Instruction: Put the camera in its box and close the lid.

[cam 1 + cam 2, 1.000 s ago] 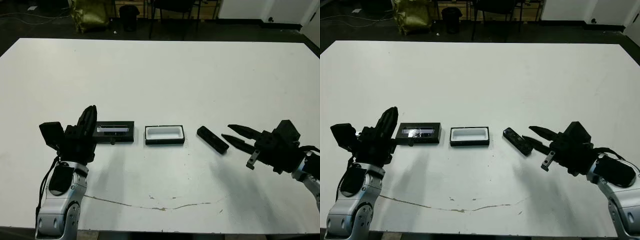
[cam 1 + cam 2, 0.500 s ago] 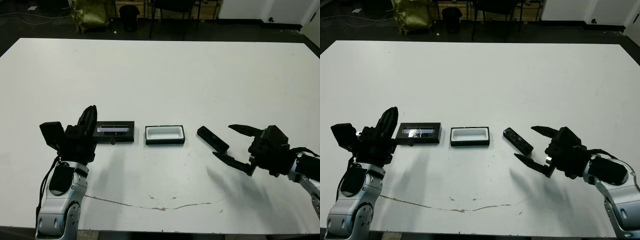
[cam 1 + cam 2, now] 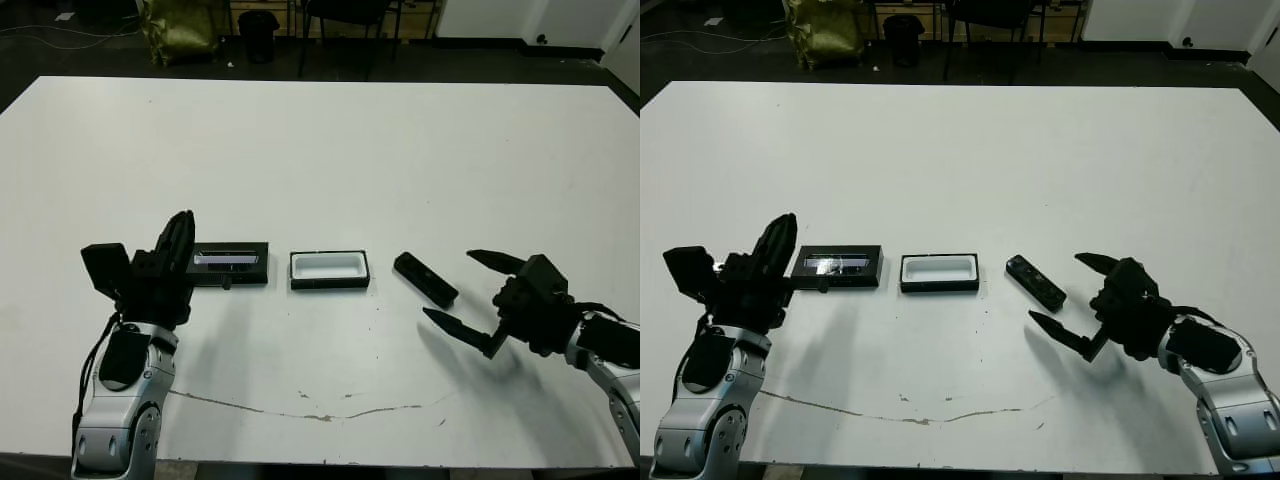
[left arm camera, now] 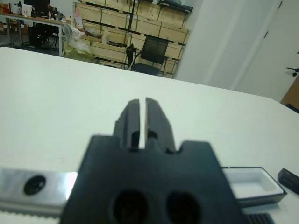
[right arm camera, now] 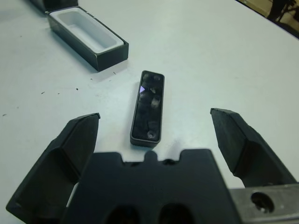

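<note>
- Spreading wide and empty, the right gripper (image 3: pixel 1072 296) sits just right of the camera (image 3: pixel 1035 282)
- Seen down its fingers, the camera's long axis points away from the wrist (slightly askew), so the jaws straddle its width
- Farther left stands the box (image 3: pixel 939 272), then the lid (image 3: pixel 837 267) by the closed, empty left gripper (image 3: pixel 176 243)

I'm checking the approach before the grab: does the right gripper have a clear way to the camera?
Probably yes. The right gripper is open, the camera lies flat on bare table just ahead, apart from the box.
</note>
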Robot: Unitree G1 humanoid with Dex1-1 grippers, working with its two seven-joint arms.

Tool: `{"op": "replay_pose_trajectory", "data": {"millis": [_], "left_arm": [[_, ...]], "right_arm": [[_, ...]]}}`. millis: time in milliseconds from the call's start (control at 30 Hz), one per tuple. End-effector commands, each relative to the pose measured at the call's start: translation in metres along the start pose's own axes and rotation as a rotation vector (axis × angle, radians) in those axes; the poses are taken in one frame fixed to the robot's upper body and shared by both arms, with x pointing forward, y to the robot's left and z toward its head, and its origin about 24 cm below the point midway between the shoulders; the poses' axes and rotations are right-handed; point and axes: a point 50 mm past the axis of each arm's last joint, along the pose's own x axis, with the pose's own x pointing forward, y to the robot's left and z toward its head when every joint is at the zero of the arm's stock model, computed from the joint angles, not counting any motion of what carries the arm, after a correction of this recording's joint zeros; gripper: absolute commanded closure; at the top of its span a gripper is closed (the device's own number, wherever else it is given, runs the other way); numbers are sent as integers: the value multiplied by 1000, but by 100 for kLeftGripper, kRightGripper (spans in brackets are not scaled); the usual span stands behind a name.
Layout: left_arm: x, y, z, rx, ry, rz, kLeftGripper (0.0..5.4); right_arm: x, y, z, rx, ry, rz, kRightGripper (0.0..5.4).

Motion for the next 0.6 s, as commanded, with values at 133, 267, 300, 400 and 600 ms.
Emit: {"op": "replay_pose_trajectory", "data": {"millis": [133, 267, 300, 400, 600], "left_arm": [[-2, 2, -3, 5, 31, 9, 540], [-1, 3, -4, 0, 28, 6, 540], [-2, 3, -4, 1, 29, 7, 540], [-2, 3, -4, 5, 25, 6, 540], [-2, 3, -4, 3, 26, 6, 540]], "right_arm": [[3, 0, -15, 70, -15, -18, 7], [6, -1, -18, 87, 1, -17, 9], [7, -1, -19, 92, 1, -15, 9], [9, -1, -23, 86, -11, 1, 9], [13, 2, -25, 73, 10, 17, 9]]}}
